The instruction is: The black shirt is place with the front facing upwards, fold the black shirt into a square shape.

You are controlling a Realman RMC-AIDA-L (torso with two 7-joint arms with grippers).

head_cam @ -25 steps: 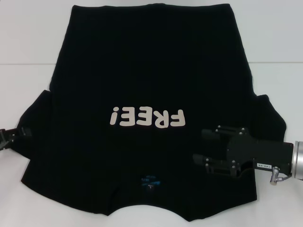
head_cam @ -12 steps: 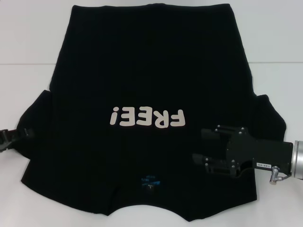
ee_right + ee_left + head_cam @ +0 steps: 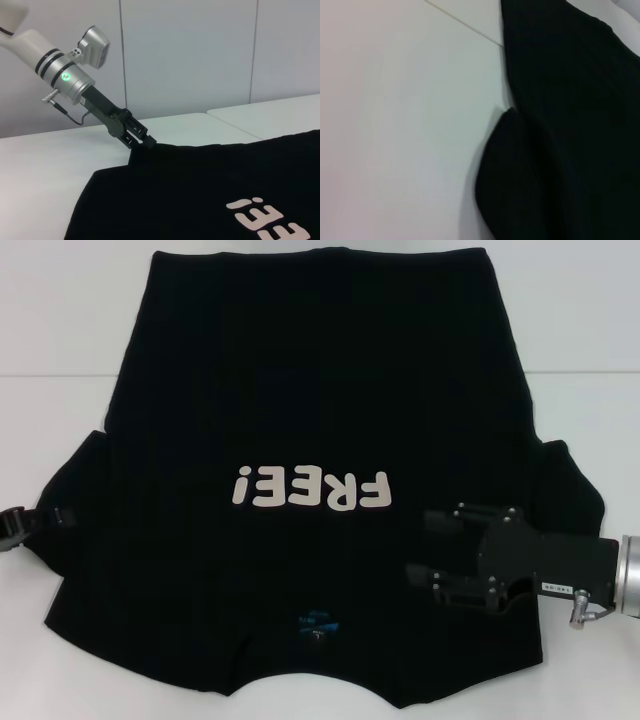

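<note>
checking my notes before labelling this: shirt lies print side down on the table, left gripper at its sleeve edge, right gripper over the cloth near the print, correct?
One thing is wrong: the black shirt lies print side up. The head view shows the off-white FREE! print facing the camera. The rest stands: the left gripper is at the sleeve edge, and the right gripper is over the cloth near the print, on the white table.

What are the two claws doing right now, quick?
Left gripper: at the edge of the black shirt's sleeve; whether it grips cannot be told.
Right gripper: open, over the shirt near the "FREE!" print, holding nothing.
</note>
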